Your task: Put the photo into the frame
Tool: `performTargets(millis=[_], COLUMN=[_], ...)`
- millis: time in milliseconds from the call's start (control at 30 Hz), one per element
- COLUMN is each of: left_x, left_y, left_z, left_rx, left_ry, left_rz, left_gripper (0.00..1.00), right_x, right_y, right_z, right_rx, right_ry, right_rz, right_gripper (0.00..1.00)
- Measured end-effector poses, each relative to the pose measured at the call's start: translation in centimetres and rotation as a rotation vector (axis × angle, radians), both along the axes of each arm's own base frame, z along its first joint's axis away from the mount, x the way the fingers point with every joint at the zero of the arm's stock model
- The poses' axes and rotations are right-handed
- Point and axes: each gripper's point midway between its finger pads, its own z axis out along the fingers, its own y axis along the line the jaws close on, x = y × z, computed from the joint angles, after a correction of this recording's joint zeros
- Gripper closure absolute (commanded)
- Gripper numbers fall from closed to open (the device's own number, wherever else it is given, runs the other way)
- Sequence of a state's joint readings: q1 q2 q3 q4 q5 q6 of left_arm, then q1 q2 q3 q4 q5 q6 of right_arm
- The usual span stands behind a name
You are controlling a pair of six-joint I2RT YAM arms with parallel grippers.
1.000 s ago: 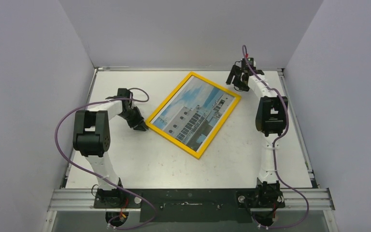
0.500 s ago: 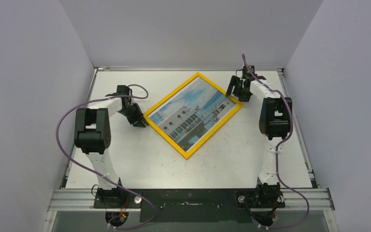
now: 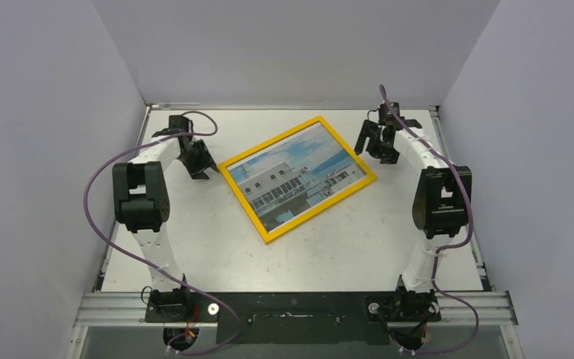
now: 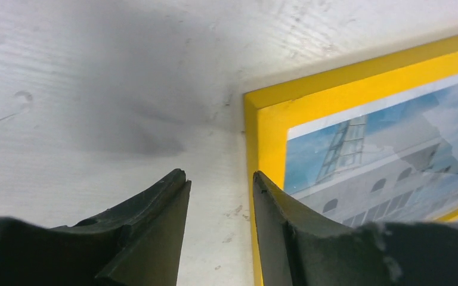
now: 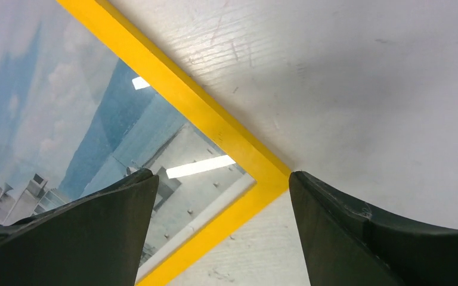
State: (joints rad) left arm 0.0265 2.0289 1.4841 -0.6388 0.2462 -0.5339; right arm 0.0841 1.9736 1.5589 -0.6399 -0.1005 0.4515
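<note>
The yellow frame lies flat and skewed in the middle of the white table, with the photo of a white building under blue sky inside it. My left gripper is just off the frame's left corner. In the left wrist view it is open over bare table, one finger over the frame edge, the photo beyond. My right gripper is near the frame's far right edge. It stands wide open above a corner of the frame and the photo, holding nothing.
Grey walls close in the table on the left, back and right. Purple cables loop off both arms. A metal rail with the arm bases runs along the near edge.
The frame with the photo has turned clockwise in the top view. My left gripper moved toward the back and opened. My right gripper shifted toward the near edge and opened wider.
</note>
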Motion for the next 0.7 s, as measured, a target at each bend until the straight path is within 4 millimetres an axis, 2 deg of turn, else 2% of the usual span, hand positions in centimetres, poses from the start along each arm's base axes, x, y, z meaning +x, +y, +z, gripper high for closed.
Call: performTargets(millis=[100,200,300,400,433,467,600,700], left_x=[-0.8,-1.9,-3.1,-4.3,-4.7,-5.1,-7.8,-10.7], left_y=[1.3,2.2,2.6,2.4,2.4,2.1,1.1,0.6], left_z=[0.3,2.1,5.6,10.5,12.0,13.6,18.9,20.8], left_rx=[0.056,0.1,0.137,0.166,0.172,0.179,0.188,0.186], left_ry=[0.014,-0.009,-0.083,-0.198,-0.234,-0.276,-0.417,-0.482], left_rz=[0.012,0.015,0.012,0.004,0.006,0.0,-0.01,-0.005], left_gripper=[0.4,0.31,0.2,0.15,0.07,0.03,0.03,0.03], right_x=[-0.3,-1.2,-3.7,-7.4,-8.4,-9.6,-14.1,-17.4], right_y=[-1.4,-2.6,-3.5,-3.9,-3.9,-3.9,-4.6,-5.7], right_z=[3.3,7.8,13.4,18.2,19.3,20.3,23.3,24.4], right_rx=[-0.069,-0.115,-0.145,-0.151,-0.146,-0.141,-0.155,-0.191], right_ry=[-0.059,-0.151,-0.279,-0.405,-0.433,-0.46,-0.525,-0.536], right_rz=[-0.03,-0.06,-0.093,-0.112,-0.113,-0.111,-0.125,-0.156], right_gripper=[0.14,0.12,0.07,0.02,0.01,0.0,0.0,0.0])
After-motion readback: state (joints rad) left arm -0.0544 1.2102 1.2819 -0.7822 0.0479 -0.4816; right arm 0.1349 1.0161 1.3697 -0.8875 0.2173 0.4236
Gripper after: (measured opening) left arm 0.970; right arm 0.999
